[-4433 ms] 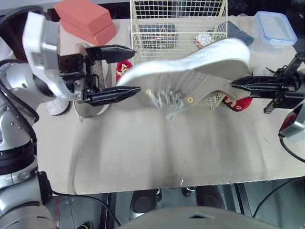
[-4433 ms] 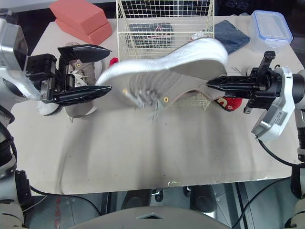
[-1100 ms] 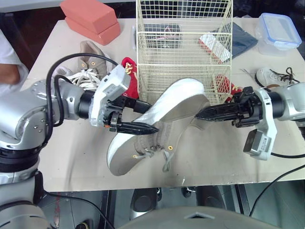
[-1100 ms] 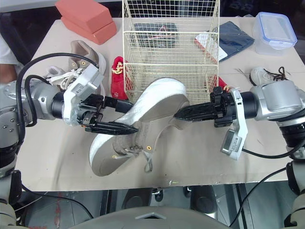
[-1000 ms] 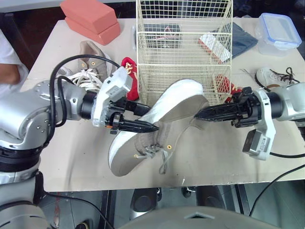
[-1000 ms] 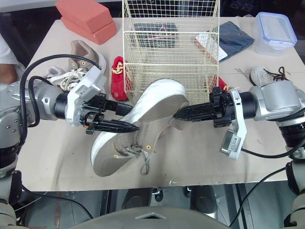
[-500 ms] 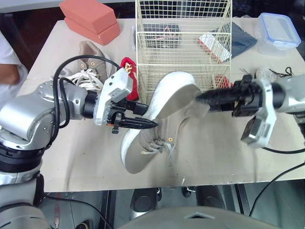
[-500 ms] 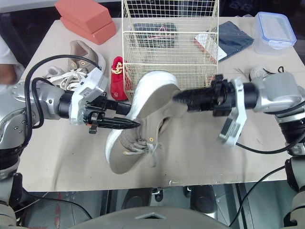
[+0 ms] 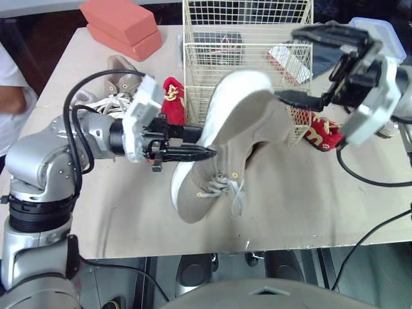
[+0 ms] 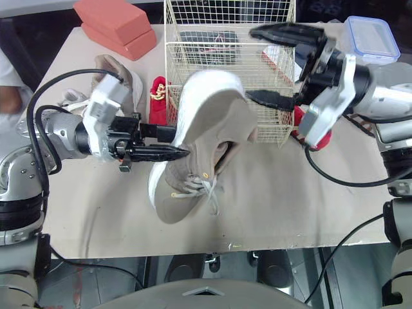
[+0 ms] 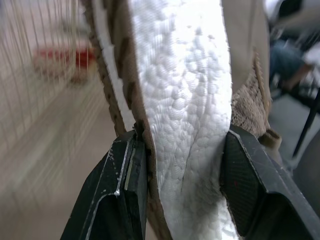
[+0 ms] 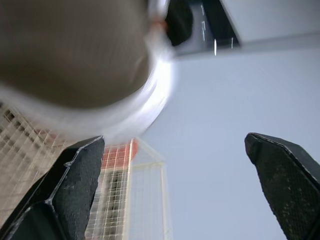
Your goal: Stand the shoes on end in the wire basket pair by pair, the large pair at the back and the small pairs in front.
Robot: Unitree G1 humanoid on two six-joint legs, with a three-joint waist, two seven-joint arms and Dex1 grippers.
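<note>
Large tan sneaker (image 9: pixel 225 141) is pinched at the sole by left gripper (image 9: pixel 205 143), toe-down before wire basket (image 9: pixel 244 45) | right gripper (image 9: pixel 293 64) is spread wide, clear of heel | no pair judged stood yet; all left.

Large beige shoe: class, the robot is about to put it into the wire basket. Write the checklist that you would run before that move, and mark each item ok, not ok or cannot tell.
1. Left gripper holds the large shoe: ok, its fingers clamp the sole from both sides.
2. Right gripper is open: ok, spread wide by the heel; whether it touches cannot tell.
3. Shoe stands on end: not ok, it is tilted, toe down and heel up.
4. Shoe is in the wire basket: not ok, it hangs in front of it.
5. Back of the basket is free: cannot tell, a dark object shows through the wires.
</note>
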